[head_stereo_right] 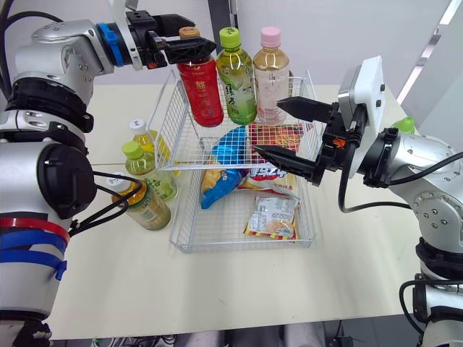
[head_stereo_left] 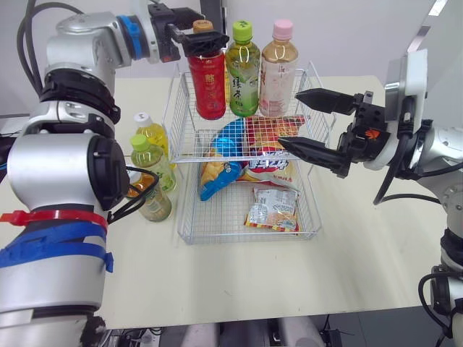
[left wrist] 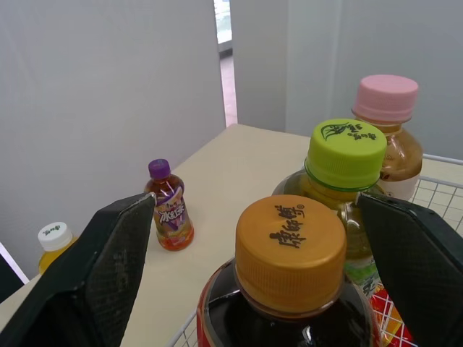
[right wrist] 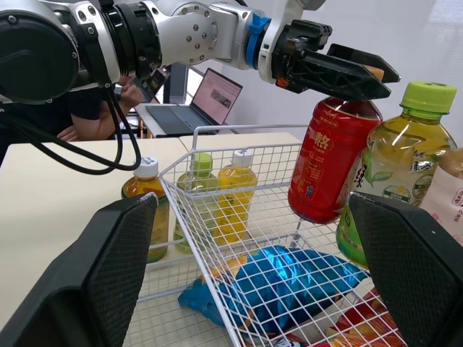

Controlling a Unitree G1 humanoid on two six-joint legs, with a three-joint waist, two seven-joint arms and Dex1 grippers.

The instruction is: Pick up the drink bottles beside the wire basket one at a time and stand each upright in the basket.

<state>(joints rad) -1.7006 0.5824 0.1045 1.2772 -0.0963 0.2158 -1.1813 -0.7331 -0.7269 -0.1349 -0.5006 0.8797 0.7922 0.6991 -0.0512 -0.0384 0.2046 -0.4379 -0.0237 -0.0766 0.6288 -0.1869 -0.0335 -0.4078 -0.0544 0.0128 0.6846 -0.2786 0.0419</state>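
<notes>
Bright, diffuse overhead light; faint soft shadows on pale cream desk (head_stereo_left: 239, 282); glare spots on red plastic bottle (right wrist: 329, 159).

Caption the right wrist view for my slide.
Left gripper brackets the tilted red bottle in the wire basket, beside a green-capped bottle.

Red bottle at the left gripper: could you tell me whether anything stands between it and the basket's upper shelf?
Nothing visible does. The red bottle is already low over the wire basket's upper shelf, leaning slightly, next to the green-capped bottle, with the left gripper at its neck.
</notes>
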